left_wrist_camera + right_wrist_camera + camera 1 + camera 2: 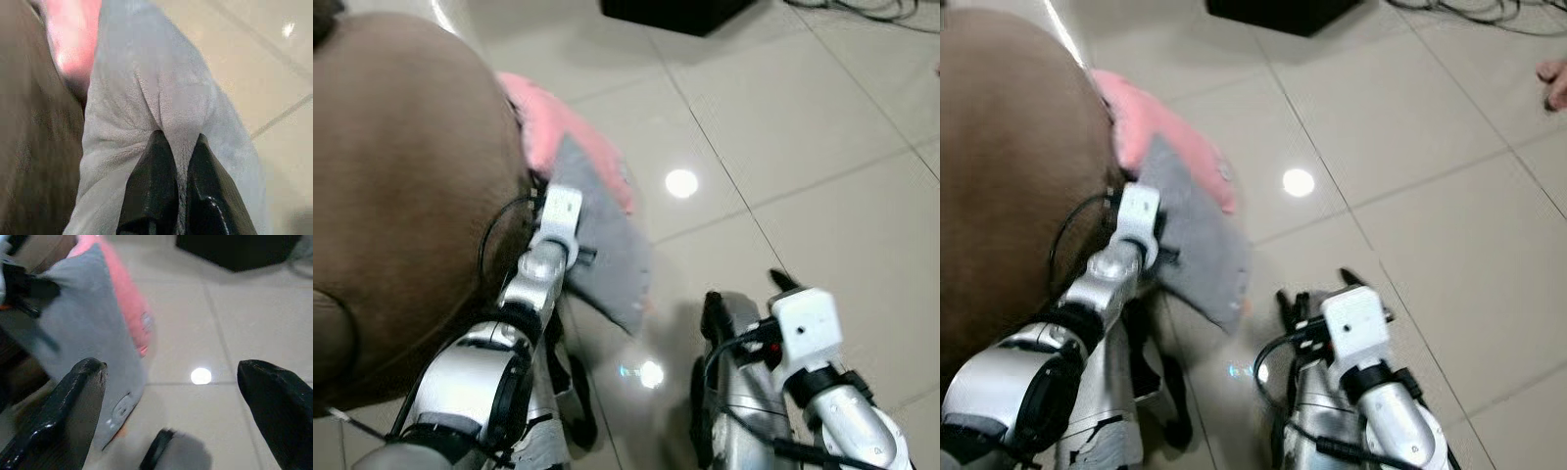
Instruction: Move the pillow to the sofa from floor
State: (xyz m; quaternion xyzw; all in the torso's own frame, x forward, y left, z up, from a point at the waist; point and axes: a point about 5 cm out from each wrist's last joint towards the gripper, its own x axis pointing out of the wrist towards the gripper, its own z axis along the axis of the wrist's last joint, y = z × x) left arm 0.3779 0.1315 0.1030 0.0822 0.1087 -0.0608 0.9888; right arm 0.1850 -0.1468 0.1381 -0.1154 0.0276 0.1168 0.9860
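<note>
Glossy beige tile floor (803, 147) everywhere, brown fabric sofa (401, 196) bulging in on the robot's left. So we're mid-carry: left tool (178, 161) is clenched on the soft grey-and-pink plush pillow (607, 245), which hangs off the floor right against the sofa's side. Right tool (171, 396) is spread wide, holding nothing. Next up, I'd guess: lift it over onto the cushion, then let go.

Right gripper (171, 406): two black fingers spread wide apart, nothing between them but tiled floor (234, 328). Pillow (93, 328), grey face with pink edge, hangs at 10 o'clock, beyond the near finger. Bright light spot (201, 376) on the tiles at 12 o'clock. Dark box (234, 249) at 1 o'clock, far off. Small round black object (159, 455) low between the fingers, blurred.
</note>
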